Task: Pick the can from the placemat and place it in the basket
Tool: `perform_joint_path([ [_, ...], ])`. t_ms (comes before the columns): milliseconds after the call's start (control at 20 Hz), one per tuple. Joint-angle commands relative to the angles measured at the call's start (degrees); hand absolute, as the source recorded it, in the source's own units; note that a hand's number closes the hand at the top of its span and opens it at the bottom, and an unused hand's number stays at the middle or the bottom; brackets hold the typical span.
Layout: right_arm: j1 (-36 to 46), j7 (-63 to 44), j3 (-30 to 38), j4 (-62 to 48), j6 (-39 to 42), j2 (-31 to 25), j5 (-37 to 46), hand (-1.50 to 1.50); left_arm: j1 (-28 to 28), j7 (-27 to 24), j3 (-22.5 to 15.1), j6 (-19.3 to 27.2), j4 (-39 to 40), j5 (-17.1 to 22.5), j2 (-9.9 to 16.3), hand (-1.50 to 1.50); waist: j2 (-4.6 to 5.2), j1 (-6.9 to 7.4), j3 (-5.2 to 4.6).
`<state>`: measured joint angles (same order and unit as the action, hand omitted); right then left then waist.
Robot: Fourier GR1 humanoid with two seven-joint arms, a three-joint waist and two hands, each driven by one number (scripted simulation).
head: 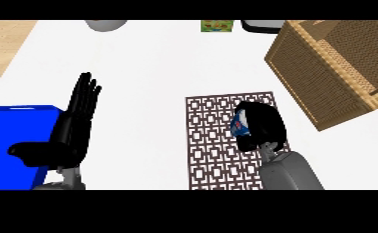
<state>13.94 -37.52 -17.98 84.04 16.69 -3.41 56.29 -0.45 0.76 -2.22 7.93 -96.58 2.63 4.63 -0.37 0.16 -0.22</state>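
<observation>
A white desk (148,77) is filling most of the view, lying evenly lit. Along its left edge a strip of pale wood-grain surface (13,39) is showing. At the far edge a grey rounded object (105,25), a small green box (217,25) and a dark-rimmed object (262,26) are sitting, each cut off. A blue box (26,144) is standing at the lower left.

A kitchen, by the white counter (148,77). On it lies a patterned placemat (214,147) (brown lattice), a wicker basket (325,72) just beyond.
</observation>
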Motion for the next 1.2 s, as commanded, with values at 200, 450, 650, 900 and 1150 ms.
perform_joint_path([
  [200, -1.40, 6.11, -2.34, -3.63, -1.61, -0.85, 3.26, 1.50, -5.28, 0.63, 3.46, -0.56, 4.55, 0.46, 0.83, 0.00, 0.39, -0.21, 0.22],
  [450, -2.11, 17.34, -6.70, -7.01, -3.65, -4.45, 4.25, 1.50, 0.98, 0.10, 0.42, -1.14, -0.36, -0.23, -0.13, 0.00, 0.43, 0.44, 0.26],
  [650, -11.97, 35.43, -16.82, -3.70, -8.83, -13.99, 6.39, 1.50, -0.44, -0.61, 0.42, -0.47, 0.93, -0.54, -0.81, 0.00, 0.47, -0.19, 0.45],
  [900, -17.64, 47.43, -14.52, -3.75, -21.83, -21.00, 6.26, 1.50, -1.58, -0.76, 3.38, -1.46, 2.17, 1.17, 0.93, 0.00, 0.52, -0.75, 0.32],
  [1150, -22.68, 53.18, -10.17, 4.07, -27.15, -22.69, -0.23, 1.50, 2.21, 0.15, -0.13, -0.25, -1.41, -0.77, -1.24, 0.00, 0.22, -0.57, 0.25],
])
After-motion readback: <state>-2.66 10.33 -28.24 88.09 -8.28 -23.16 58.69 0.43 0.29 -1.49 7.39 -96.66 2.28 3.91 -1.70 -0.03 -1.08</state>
